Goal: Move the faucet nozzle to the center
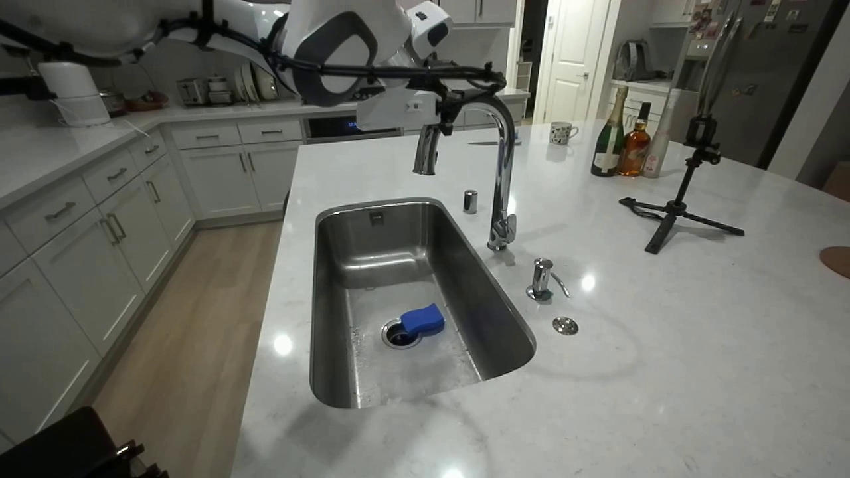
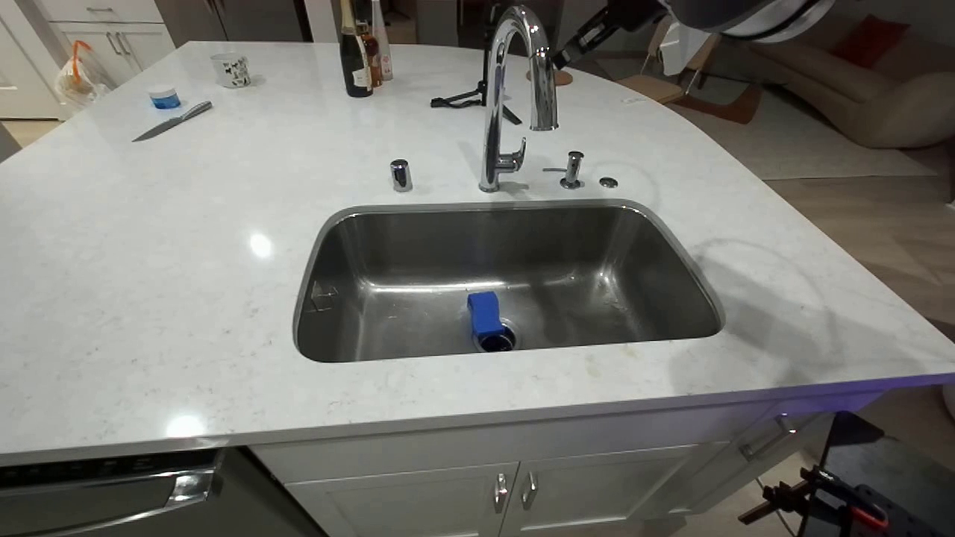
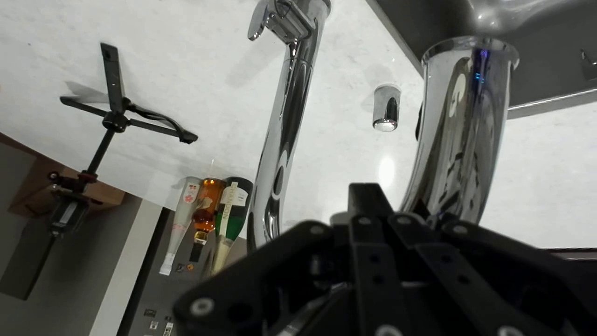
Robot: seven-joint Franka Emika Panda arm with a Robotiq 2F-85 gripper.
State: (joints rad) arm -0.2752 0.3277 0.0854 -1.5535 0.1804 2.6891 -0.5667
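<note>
1. The faucet nozzle (image 2: 544,98) hangs clear above the bench (image 2: 149,298); in an exterior view its long axis runs nearly 12 to 6 o'clock, and it sits toward 3 o'clock from the faucet column (image 2: 493,119).
2. There, the gripper (image 2: 564,60) is beside the nozzle's upper end, so the nozzle lies toward 7 o'clock from it; in the wrist view, toward 1 o'clock.
3. The gripper is narrow, fingers drawn together, nothing seen between them; I cannot tell whether they touch the metal.
4. The middle of the sink (image 2: 403,313) lies toward 6 to 7 o'clock; the move likely calls for a 9 o'clock push.
</note>
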